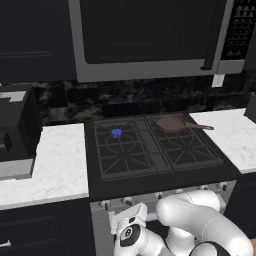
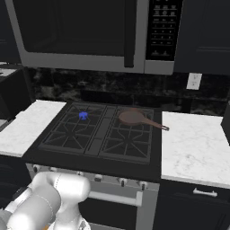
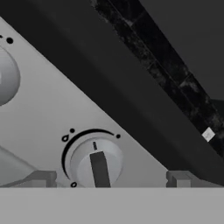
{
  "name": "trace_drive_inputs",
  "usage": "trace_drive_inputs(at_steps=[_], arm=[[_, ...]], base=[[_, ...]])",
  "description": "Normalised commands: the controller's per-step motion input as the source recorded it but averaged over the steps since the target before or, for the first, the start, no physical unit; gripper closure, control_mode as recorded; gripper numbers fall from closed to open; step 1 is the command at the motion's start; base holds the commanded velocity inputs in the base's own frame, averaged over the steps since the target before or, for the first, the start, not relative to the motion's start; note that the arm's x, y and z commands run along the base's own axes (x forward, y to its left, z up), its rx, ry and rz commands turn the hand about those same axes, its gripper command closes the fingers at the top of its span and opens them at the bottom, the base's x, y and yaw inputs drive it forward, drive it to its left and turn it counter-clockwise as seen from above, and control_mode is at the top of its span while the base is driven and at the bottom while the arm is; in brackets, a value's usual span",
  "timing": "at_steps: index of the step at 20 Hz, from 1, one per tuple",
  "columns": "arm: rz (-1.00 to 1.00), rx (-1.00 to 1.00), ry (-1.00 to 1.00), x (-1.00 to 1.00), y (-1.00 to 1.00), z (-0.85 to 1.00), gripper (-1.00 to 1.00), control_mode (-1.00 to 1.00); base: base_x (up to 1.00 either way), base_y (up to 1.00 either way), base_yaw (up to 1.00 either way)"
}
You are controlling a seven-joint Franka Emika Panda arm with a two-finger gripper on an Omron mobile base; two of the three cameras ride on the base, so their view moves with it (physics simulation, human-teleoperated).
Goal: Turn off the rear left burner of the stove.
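A coffee machine is sitting on the left counter [image 1: 55, 170]. To its right, the stove [image 1: 150, 172] is carrying the rear left burner [image 1: 116, 133], which is burning blue at the back left, and a brown pan [image 1: 172, 123] is lying on the rear right grate. Low at the stove's front, the gripper [image 3: 107, 178] is facing a silver knob [image 3: 97, 161], its fingers [image 3: 41, 178] standing apart on either side of the knob, not clamping it

Knob [image 3: 97, 161] between spread fingers [image 3: 41, 178]; nothing blocking.
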Motion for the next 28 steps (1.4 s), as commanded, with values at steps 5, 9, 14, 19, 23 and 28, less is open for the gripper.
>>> trace_drive_inputs(at_steps=[5, 9, 14, 19, 23, 28], arm=[[0.07, 0.0, 0.25, 0.35, -0.05, 0.0, -1.0, -1.0], [0.01, -0.01, 0.08, 0.01, 0.02, 0.0, -1.0, -1.0], [0.0, 0.0, 0.0, 0.0, 0.03, 0.0, 1.0, -1.0], [0.0, 0.0, 0.0, 0.0, 0.0, 0.0, 1.0, -1.0], [0.0, 0.11, 0.06, 0.0, -0.01, 0.0, 1.0, -1.0], [-0.04, 0.38, 0.24, 0.03, -0.11, 0.09, 1.0, -1.0]], base=[[0.0, 0.0, 0.0], [0.0, 0.0, 0.0], [0.0, 0.0, 0.0], [0.0, 0.0, 0.0], [0.0, 0.0, 0.0], [0.0, 0.0, 0.0]])
